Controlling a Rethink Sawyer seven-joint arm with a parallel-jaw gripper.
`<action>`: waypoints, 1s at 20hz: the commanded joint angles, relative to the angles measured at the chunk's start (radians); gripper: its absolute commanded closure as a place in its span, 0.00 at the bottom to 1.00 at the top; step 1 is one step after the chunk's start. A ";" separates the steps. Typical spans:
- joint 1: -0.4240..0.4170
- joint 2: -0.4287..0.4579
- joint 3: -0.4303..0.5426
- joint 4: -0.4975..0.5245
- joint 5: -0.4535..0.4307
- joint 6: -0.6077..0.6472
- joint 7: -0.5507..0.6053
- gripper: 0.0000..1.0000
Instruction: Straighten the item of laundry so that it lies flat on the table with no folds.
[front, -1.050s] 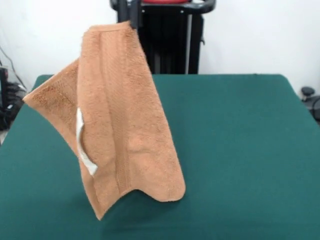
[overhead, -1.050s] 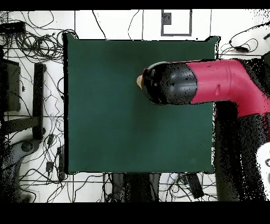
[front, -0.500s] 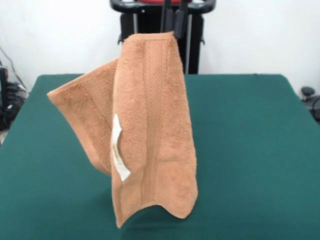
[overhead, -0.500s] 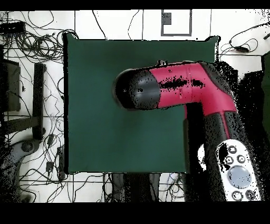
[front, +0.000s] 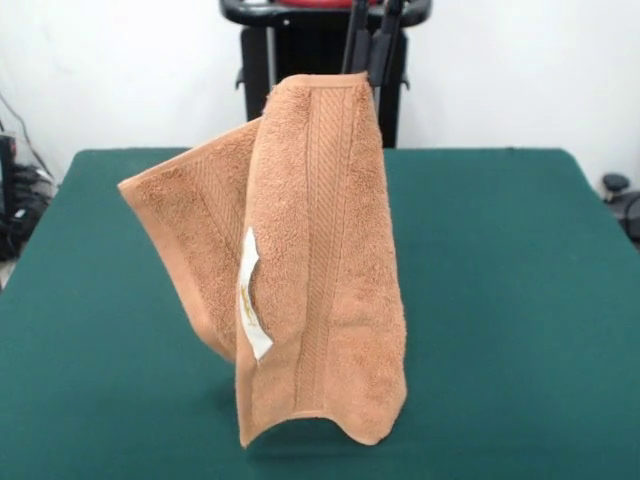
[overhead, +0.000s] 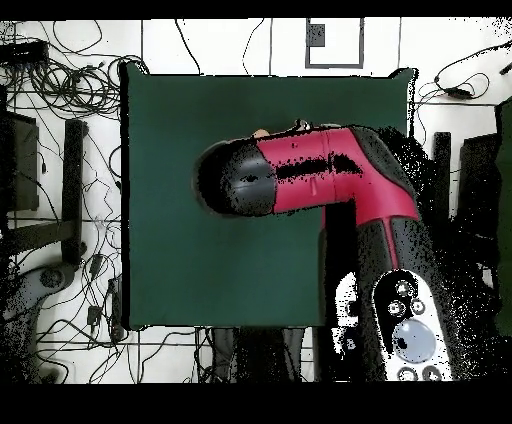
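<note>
Towel (front: 320, 270), orange-tan terry, hangs in the air at the centre of the front view, lifted by its top edge. Its lowest corners dangle near the bottom of the frame, one at lower left of centre and one at lower right, with a curved hem between them; whether they touch the green surface (front: 520, 300) below cannot be told. A small white tag (front: 250, 300) sticks out along the left edge of the front fold, about halfway up. A woven ribbed band runs vertically down the front panel. Behind and to the left, a second part of the cloth juts out toward the middle left of the frame, so the cloth is folded over itself rather than spread. At the upper centre, the black fingers (front: 372, 55) are closed on the towel's upper right corner. In the overhead view the red and black arm (overhead: 300, 180) covers the middle of the surface (overhead: 170, 120), with only a sliver of cloth (overhead: 262, 132) showing at its upper edge.
</note>
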 joint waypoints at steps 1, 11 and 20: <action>0.083 0.062 -0.091 0.114 0.023 -0.073 0.299 1.00; 0.176 0.091 -0.196 0.064 0.057 -0.067 0.346 1.00; 0.243 0.135 -0.246 0.001 0.100 -0.036 0.368 1.00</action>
